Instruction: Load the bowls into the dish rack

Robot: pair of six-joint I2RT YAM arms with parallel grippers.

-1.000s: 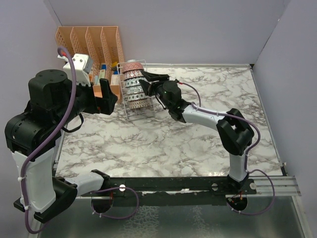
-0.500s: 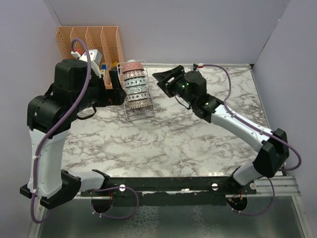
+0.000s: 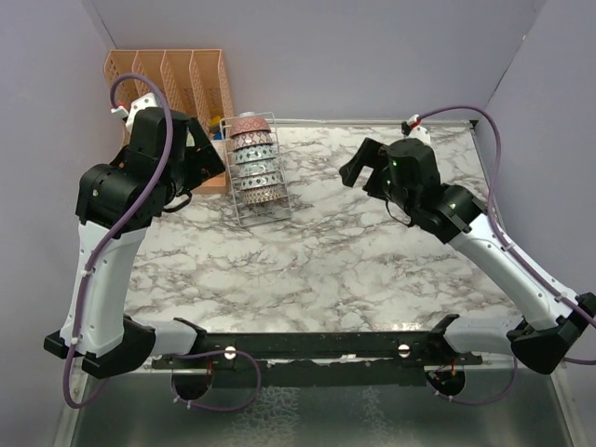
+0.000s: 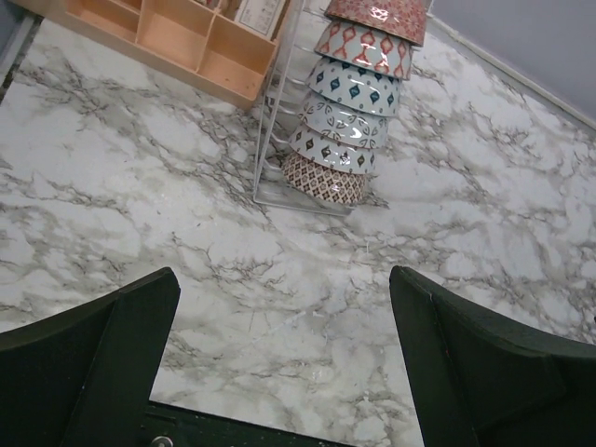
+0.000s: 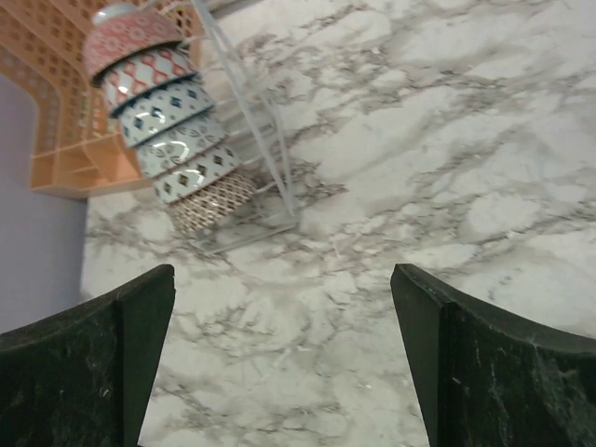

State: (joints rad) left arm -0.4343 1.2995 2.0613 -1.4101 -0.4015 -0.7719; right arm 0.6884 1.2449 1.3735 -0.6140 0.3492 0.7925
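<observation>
The wire dish rack (image 3: pixel 244 210) stands at the back left of the marble table and holds several patterned bowls (image 3: pixel 255 160) on edge in a row, a reddish-pink one at the far end and a brown one at the near end. The bowls also show in the left wrist view (image 4: pixel 346 102) and the right wrist view (image 5: pixel 168 126), with the rack's wires beside them (image 4: pixel 271 140) (image 5: pixel 253 107). My left gripper (image 3: pixel 207 155) (image 4: pixel 284 279) is open and empty, raised left of the rack. My right gripper (image 3: pixel 361 164) (image 5: pixel 284 272) is open and empty, raised to the rack's right.
A peach slotted organiser (image 3: pixel 172 79) stands against the back wall just left of the rack, also seen in the left wrist view (image 4: pixel 177 33). Purple walls close the left, back and right sides. The marble table (image 3: pixel 317 261) spreads in front of the rack.
My right gripper has drawn back from the rack to the right and risen. My left arm has swung down and back beside the organiser. The bowls and rack have not moved.
</observation>
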